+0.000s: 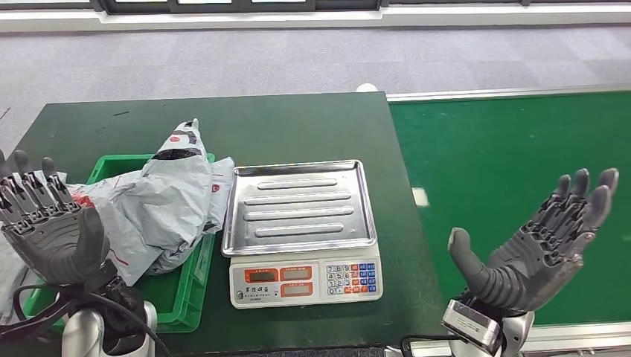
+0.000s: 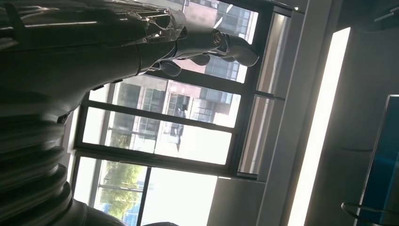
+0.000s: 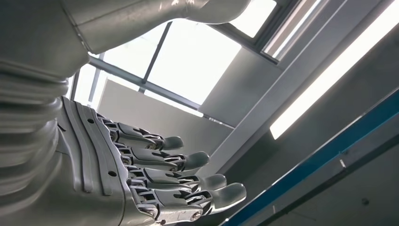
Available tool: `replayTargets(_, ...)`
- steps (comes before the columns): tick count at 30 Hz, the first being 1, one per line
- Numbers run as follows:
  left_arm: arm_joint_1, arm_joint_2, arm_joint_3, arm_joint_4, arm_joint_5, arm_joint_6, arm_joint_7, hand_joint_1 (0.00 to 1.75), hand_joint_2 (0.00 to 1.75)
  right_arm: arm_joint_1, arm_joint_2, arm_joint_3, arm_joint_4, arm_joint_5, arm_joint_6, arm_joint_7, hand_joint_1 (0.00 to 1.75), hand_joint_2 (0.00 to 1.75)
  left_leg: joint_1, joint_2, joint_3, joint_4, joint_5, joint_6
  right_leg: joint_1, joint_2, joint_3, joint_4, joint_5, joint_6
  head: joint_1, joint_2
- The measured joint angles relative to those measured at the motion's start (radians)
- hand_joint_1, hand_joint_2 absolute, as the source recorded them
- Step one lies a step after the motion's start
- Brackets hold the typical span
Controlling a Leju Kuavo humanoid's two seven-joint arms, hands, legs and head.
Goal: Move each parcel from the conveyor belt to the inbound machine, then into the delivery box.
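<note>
Both ribbed grey hands, left hand (image 1: 50,230) and right hand (image 1: 537,245), spread empty; crinkled grey parcels (image 1: 167,201) in green box (image 1: 182,305).

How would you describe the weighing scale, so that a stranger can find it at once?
Start at the dark green table, left of the bright green conveyor belt. The scale stands near the table's front edge, just right of the green box holding grey parcels. Its bare ribbed steel tray and its front keypad with orange displays set it apart.
</note>
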Motion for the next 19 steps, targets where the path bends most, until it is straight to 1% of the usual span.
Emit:
replayTargets(3, 0.0, 0.0, -0.001, -0.004, 0.003, -0.025, 0.0, 0.0, 1.75, -0.004, -0.001, 0.016, 0.012, 0.001, 0.0, -0.001, 0.0, 1.75, 0.0, 0.0, 0.0, 0.0, 0.0, 0.0, 0.0, 0.0, 0.0, 0.0, 0.0, 0.0, 0.0, 0.0)
replayTargets(7, -0.005, 0.0, -0.03, 0.005, -0.032, -0.096, 0.001, 0.0, 1.75, -0.012, -0.002, 0.05, 0.035, 0.017, 0.0, -0.002, 0.0, 1.75, 0.0, 0.0, 0.0, 0.0, 0.0, 0.0, 0.0, 0.0, -0.001, 0.0, 0.0, 0.0, 0.0, 0.0)
replayTargets(10, -0.017, 0.0, -0.084, 0.024, -0.084, -0.111, 0.002, 0.0, 1.75, -0.018, -0.003, 0.076, 0.055, 0.012, 0.0, -0.002, 0.0, 1.75, 0.0, 0.0, 0.0, 0.0, 0.0, 0.0, 0.0, 0.0, -0.001, 0.0, 0.0, 0.0, 0.0, 0.0)
replayTargets(14, -0.037, 0.003, -0.165, 0.063, -0.139, -0.113, 0.002, 0.0, 1.75, -0.022, -0.004, 0.098, 0.075, -0.043, 0.0, 0.0, 0.0, 1.75, 0.0, 0.0, 0.0, 0.001, 0.0, 0.0, -0.001, 0.0, -0.001, 0.0, 0.001, 0.0, 0.0, 0.0)
replayTargets(18, -0.056, 0.008, -0.254, 0.097, -0.168, -0.082, 0.002, 0.0, 1.75, -0.025, -0.004, 0.117, 0.098, -0.095, 0.0, 0.001, 0.0, 1.75, 0.0, 0.0, 0.0, 0.001, 0.0, 0.0, -0.001, 0.0, -0.001, 0.0, 0.001, 0.0, 0.0, 0.0)
replayTargets(19, -0.059, 0.008, -0.265, 0.101, -0.171, -0.075, 0.002, 0.0, 1.75, -0.025, -0.004, 0.119, 0.101, -0.1, 0.0, 0.001, 0.0, 1.75, 0.0, 0.0, 0.0, 0.001, 0.0, 0.0, -0.001, 0.0, -0.001, 0.0, 0.001, 0.0, 0.0, 0.0)
